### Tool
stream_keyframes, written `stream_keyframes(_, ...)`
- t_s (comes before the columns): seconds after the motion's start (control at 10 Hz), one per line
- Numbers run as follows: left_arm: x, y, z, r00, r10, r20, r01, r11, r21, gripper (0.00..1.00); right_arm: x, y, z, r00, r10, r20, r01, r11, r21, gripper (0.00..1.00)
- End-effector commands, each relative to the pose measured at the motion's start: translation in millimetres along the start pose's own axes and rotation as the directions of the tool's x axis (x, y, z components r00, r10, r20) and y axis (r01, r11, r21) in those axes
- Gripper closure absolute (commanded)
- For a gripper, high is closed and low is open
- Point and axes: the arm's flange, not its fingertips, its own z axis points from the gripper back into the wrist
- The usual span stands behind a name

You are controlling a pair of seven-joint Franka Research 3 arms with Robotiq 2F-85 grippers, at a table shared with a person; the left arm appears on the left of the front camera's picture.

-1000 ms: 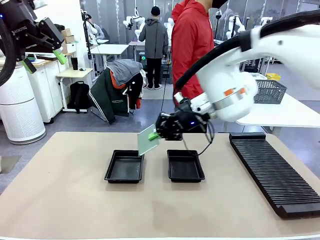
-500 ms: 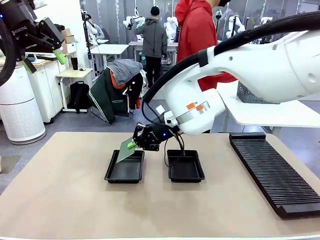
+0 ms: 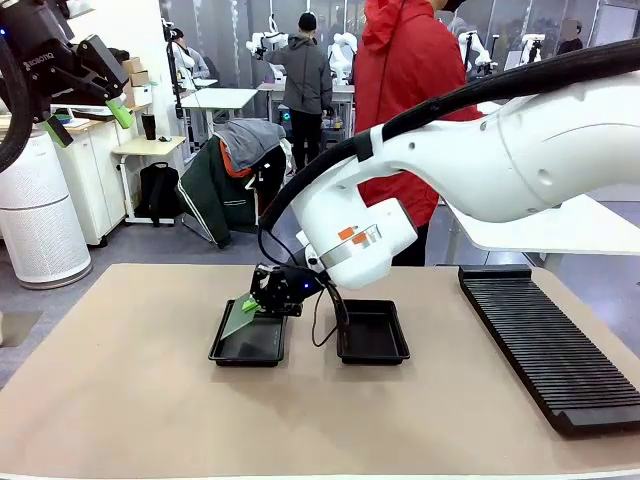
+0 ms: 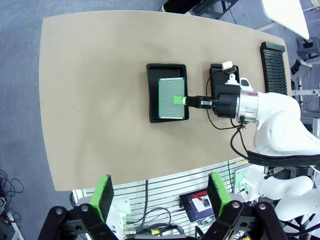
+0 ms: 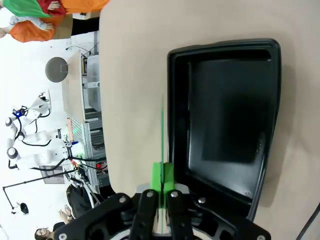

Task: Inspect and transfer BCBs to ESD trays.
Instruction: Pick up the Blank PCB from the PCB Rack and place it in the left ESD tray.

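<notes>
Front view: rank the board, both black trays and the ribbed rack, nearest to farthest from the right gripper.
1. BCB, clamped in the right gripper.
2. Left ESD tray, just below it.
3. Right ESD tray, next over, toward the robot's right.
4. Ribbed rack, along the table's far right side.

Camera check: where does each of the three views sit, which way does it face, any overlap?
Front: fixed between the arms, facing across the table at the person; right arm stretched across, left gripper raised.
Left wrist: high, looking down on the table; own open fingers at bottom.
Right wrist: low, along right gripper shut on edge-on BCB, ESD tray close ahead.
All share: BCB and that tray.
</notes>
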Motion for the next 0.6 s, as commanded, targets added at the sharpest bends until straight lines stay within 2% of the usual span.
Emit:
stream_keyframes(0.0,-0.3,0.4,-0.7,1.000,0.002,0.000,-0.002,1.000,-0.004,0.00,7.1,13.4,-9.1,0.999,-0.039,0.019,0.040,0.998,-0.052,0.98)
stream_keyframes(0.5,-0.3,0.4,-0.7,1.000,0.002,0.000,-0.002,1.000,-0.004,0.00,9.1,14.7,-21.7,0.998,-0.056,0.036,0.061,0.987,-0.149,0.98)
